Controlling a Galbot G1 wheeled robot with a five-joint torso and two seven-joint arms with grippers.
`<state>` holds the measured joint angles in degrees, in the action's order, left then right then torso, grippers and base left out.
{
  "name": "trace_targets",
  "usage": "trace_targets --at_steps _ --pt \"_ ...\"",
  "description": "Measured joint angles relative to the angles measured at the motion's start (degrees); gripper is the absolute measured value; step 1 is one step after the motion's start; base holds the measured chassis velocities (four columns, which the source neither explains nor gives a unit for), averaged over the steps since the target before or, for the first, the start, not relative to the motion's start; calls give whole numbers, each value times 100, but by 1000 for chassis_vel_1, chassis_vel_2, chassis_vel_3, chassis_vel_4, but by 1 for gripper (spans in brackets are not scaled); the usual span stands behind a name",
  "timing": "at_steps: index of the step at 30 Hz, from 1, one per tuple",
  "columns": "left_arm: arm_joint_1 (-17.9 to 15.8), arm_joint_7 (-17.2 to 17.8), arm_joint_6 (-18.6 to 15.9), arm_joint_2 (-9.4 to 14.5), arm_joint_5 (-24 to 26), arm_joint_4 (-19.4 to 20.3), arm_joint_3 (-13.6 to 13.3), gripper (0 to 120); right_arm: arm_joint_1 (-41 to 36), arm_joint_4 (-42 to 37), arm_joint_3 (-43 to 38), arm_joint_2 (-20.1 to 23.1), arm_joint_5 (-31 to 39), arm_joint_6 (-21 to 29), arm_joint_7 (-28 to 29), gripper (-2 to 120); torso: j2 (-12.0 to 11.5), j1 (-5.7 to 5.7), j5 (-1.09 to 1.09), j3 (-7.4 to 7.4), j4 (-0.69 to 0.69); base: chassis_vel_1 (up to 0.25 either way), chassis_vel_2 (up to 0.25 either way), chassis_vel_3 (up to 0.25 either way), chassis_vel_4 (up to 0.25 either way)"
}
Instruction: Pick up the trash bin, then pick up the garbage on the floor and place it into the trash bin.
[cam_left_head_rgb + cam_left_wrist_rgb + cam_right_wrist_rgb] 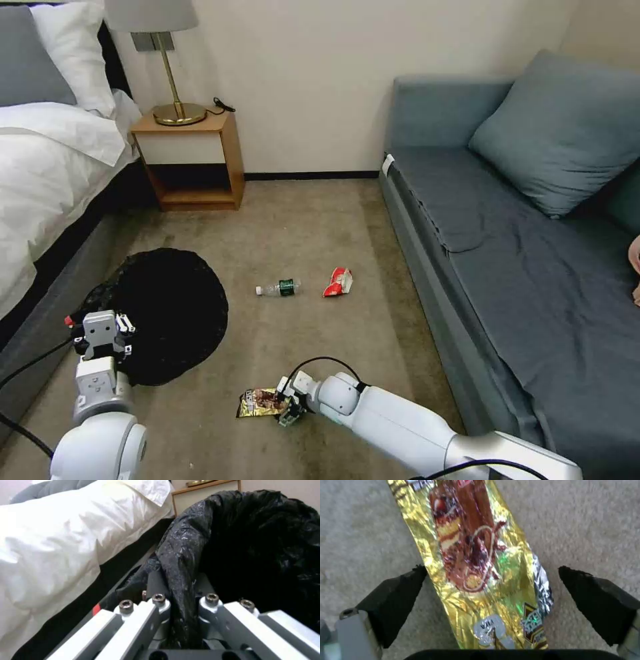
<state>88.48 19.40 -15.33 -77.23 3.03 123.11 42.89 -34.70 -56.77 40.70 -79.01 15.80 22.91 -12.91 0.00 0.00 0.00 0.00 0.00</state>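
The trash bin [170, 313], lined with a crinkly black bag, hangs at my lower left beside the bed. My left gripper [101, 340] is shut on the bin's near rim [181, 562], the black plastic pinched between its fingers. A gold snack packet [261, 403] lies on the beige carpet [300, 227] close in front of me. My right gripper [288, 407] is low over it, open, with the packet [476, 562] between its two black fingertips. Farther out lie a clear bottle with a green label [280, 288] and a red snack wrapper [339, 282].
A bed with white linen [47, 167] stands along the left, a wooden nightstand [190, 160] with a brass lamp at the back, and a grey-blue sofa [507, 240] along the right. Open carpet lies between them.
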Motion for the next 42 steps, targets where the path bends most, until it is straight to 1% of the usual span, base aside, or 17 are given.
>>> trace_targets --at_steps 6,11,14,16,18,20,21,24,25,26,29,30,32,34,35,37,42 --pt "-24 -10 28 34 -2 -72 7 5 -2 81 -49 -4 -86 -50 -96 100 0 0 0 0 0 0 0 0 0" --pt "-69 -10 29 77 29 -76 9 5 1 108 -83 12 -115 -109 -177 88 0 0 1 0 1 0 0 0 0" --pt "-79 -10 27 76 32 -82 -10 5 12 115 -110 23 -157 -159 -269 77 1 0 1 0 0 0 0 0 0" --pt "-79 -10 27 72 32 -87 -12 5 12 112 -111 24 -158 -161 -283 74 1 0 0 0 1 0 0 0 0" --pt "-72 -11 27 62 31 -105 -21 5 10 102 -112 26 -159 -165 -297 64 1 0 0 0 1 0 0 0 0" --pt "-69 -11 27 60 31 -105 -22 5 7 97 -112 29 -163 -165 -294 62 1 0 1 0 1 0 0 0 0" --pt "-63 -11 27 57 29 -106 -22 5 2 72 -112 42 -164 -164 -295 56 1 0 0 0 1 0 0 0 0" --pt "-52 -12 27 54 28 -106 -22 5 -5 32 -105 58 -163 -159 -299 49 1 0 1 0 1 0 0 0 0" --pt "-44 -15 28 54 27 -105 -19 5 -4 10 -104 85 -165 -151 -297 42 1 0 0 0 1 0 0 0 0" --pt "-44 -15 28 54 27 -105 -19 5 -4 10 -104 85 -165 -151 -297 42 1 0 0 0 1 0 0 0 0" --pt "-38 -19 31 55 26 -105 -17 5 2 -64 -103 147 -163 -125 -298 26 1 0 -1 0 0 0 0 0 0" --pt "-38 -19 31 55 26 -105 -17 5 2 -64 -103 147 -163 -125 -298 26 1 0 -1 0 0 0 0 0 0" --pt "-45 -20 33 58 22 -109 -17 5 7 -113 -109 185 -161 -119 -301 14 1 0 -1 0 -1 0 0 0 0" --pt "-46 -20 33 58 21 -112 -17 5 9 -135 -115 201 -161 -119 -302 11 1 0 -1 0 -1 0 0 0 0" --pt "-47 -20 33 55 16 -116 -19 5 9 -180 -134 232 -160 -116 -305 5 1 0 -1 1 -1 0 0 0 0" --pt "-47 -20 33 52 14 -116 -20 5 7 -221 -155 254 -158 -114 -308 0 1 0 -1 0 0 0 0 0 0" --pt "-38 -20 39 48 3 -116 -17 5 -2 -394 -268 343 -148 -102 -316 0 0 0 -1 0 -1 0 0 0 0"
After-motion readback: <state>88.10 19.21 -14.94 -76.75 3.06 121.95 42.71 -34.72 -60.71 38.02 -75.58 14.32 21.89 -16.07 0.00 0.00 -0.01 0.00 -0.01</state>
